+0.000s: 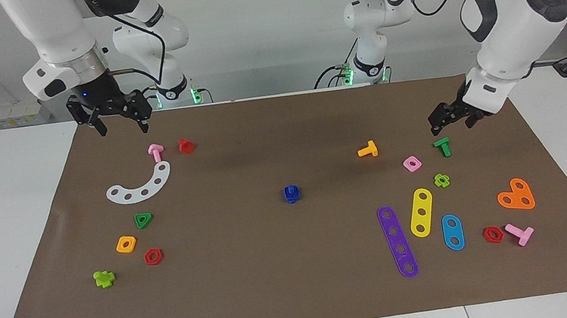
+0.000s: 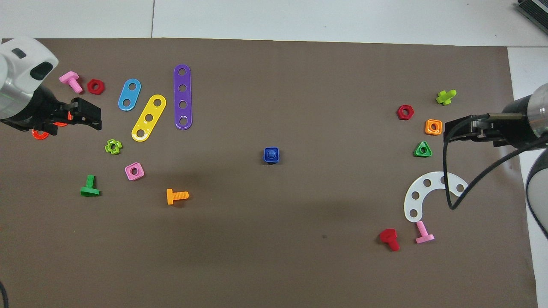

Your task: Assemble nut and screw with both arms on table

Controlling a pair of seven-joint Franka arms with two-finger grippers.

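The dark-blue square nut [image 1: 292,197] [image 2: 266,159] sits in the middle of the brown mat [image 1: 253,269] with the dark-blue screw [image 1: 291,188] [image 2: 271,153] standing in its hole; the two are joined. No gripper touches them. My left gripper [image 1: 451,124] [image 2: 90,116] hangs open and empty above the mat at the left arm's end, close to a green bolt [image 1: 443,146]. My right gripper [image 1: 122,125] [image 2: 447,130] hangs open and empty above the mat's edge at the right arm's end, close to a pink bolt [image 1: 155,151].
Toward the left arm's end lie an orange bolt [image 1: 368,149], a pink nut [image 1: 412,163], yellow [image 1: 421,212], purple [image 1: 398,242] and blue [image 1: 452,232] strips and an orange heart plate [image 1: 516,195]. Toward the right arm's end lie a white curved plate [image 1: 140,187], a green triangular nut [image 1: 143,220] and an orange nut [image 1: 126,244].
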